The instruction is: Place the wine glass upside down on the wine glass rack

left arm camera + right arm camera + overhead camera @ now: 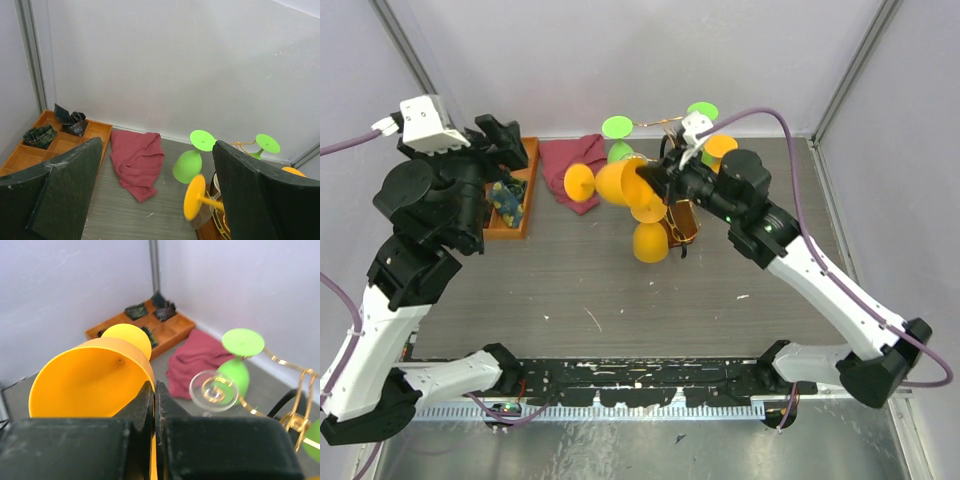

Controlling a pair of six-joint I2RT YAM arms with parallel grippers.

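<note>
Wine glass: glossy orange, likely plastic, flared bowl, tipped sideways; we judge it mid-carry. Our left gripper hangs spread and empty. Our right gripper pinches the glass's rim at ten o'clock of the rack. Next we must turn it foot-up and slide the stem into a gold wire scroll.

Pale walls (metal-framed corners) enclose a grey wood-grain table.

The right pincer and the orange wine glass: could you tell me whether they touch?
Touching. The right wrist view shows the right pincer clamped on the rim of the orange wine glass, no gap visible.
</note>
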